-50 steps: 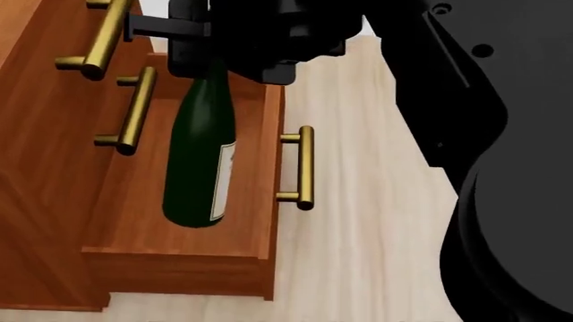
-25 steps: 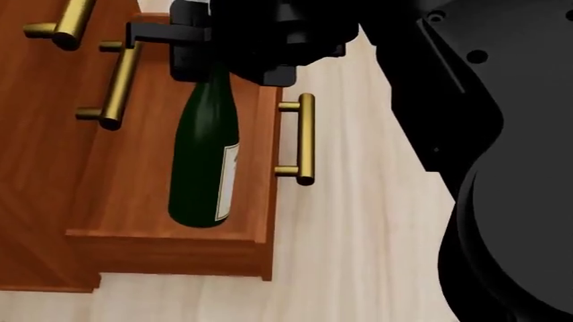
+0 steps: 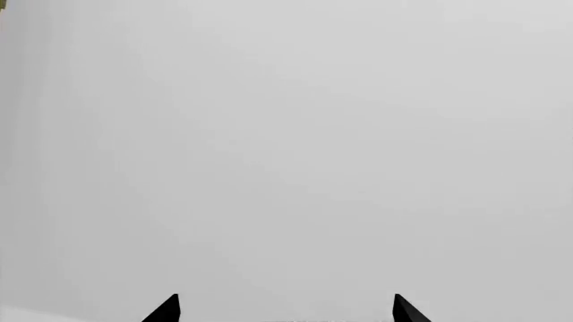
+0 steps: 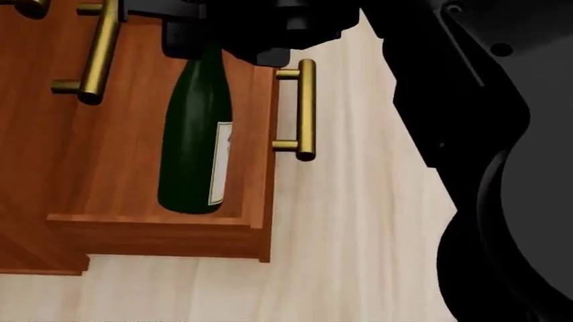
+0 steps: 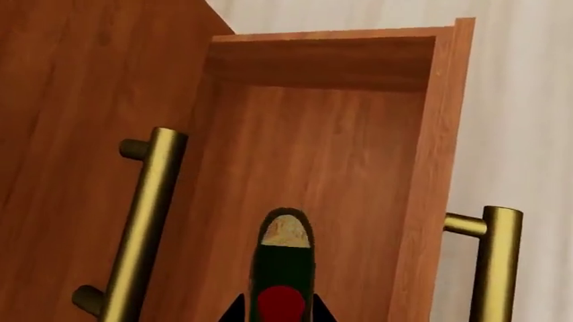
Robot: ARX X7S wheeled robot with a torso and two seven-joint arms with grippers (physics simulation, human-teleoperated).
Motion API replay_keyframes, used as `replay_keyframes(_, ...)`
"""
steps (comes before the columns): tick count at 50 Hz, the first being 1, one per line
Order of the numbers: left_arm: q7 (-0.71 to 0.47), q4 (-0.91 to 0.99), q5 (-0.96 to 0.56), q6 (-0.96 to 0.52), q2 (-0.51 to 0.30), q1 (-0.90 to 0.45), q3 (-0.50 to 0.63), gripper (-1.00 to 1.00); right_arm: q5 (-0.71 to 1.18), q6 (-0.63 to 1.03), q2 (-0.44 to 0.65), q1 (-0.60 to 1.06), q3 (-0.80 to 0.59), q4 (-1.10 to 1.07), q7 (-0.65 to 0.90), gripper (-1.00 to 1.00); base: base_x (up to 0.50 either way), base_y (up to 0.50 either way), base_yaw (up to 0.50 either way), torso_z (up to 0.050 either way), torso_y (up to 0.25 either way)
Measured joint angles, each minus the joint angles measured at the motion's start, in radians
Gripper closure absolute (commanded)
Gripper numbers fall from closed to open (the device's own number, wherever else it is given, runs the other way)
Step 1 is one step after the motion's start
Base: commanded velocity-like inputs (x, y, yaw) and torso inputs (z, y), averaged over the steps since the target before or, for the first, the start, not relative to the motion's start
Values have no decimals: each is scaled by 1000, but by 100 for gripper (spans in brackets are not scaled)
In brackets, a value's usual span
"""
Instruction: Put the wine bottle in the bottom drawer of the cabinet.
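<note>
1. One cabinet stands at the head view's left; three brass bar handles show there, and the rightmost belongs to the pulled-out bottom drawer.
2. One wine bottle hangs upright over the open drawer, label facing the drawer front.
3. One right gripper pinches the bottle's neck; in the right wrist view the red cap sits between its fingertips.
4. One left gripper faces a blank grey surface, jaws spread, holding nothing.
</note>
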Motion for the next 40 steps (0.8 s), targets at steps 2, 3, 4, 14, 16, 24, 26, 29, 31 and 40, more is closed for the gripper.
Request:
replay_keyframes(2, 1, -2, -1, 2, 0, 0, 0, -100, -9, -4, 0, -3, 10, 3, -2, 100, 0, 0, 0, 0, -116)
replay_keyframes(3, 1, -3, -1, 3, 0, 0, 0, -100, -13, -5, 1, -4, 15, 4, -2, 100, 0, 0, 0, 0, -115)
replay_keyframes(4, 2, -4, -1, 4, 0, 0, 0, -100, -17, -7, 1, -6, 20, 7, -3, 100, 0, 0, 0, 0, -117)
replay_keyframes(14, 5, -7, -6, 10, 0, 1, -1, -100, -76, -28, 4, -34, 81, 23, -16, 100, 0, 0, 0, 0, -116)
replay_keyframes(16, 6, -7, -7, 10, 0, 1, -1, -100, -90, -34, 4, -41, 98, 24, -18, 100, 0, 0, 0, 0, -110)
replay_keyframes(24, 8, -8, -10, 14, 0, 2, -1, -100, -156, -53, 4, -68, 165, 15, -26, 100, 0, 0, 0, 0, -108)
replay_keyframes(26, 9, -9, -10, 14, 0, 2, 0, -100, -171, -59, 4, -75, 182, 11, -27, 100, 0, 0, 0, 0, -105)
replay_keyframes(29, 9, -9, -11, 15, 0, 2, 0, -100, -191, -66, 4, -85, 203, 4, -27, 100, 0, 0, 0, 0, -107)
replay_keyframes(31, 10, -10, -11, 15, 0, 2, 0, -100, -196, -66, 8, -83, 205, -6, -31, 100, 0, 0, 2, 0, -106)
replay_keyframes(40, 10, -6, -13, 15, 1, 4, 0, -100, -186, -73, 16, -70, 202, -38, -53, 100, 3, 3, 5, 0, -99)
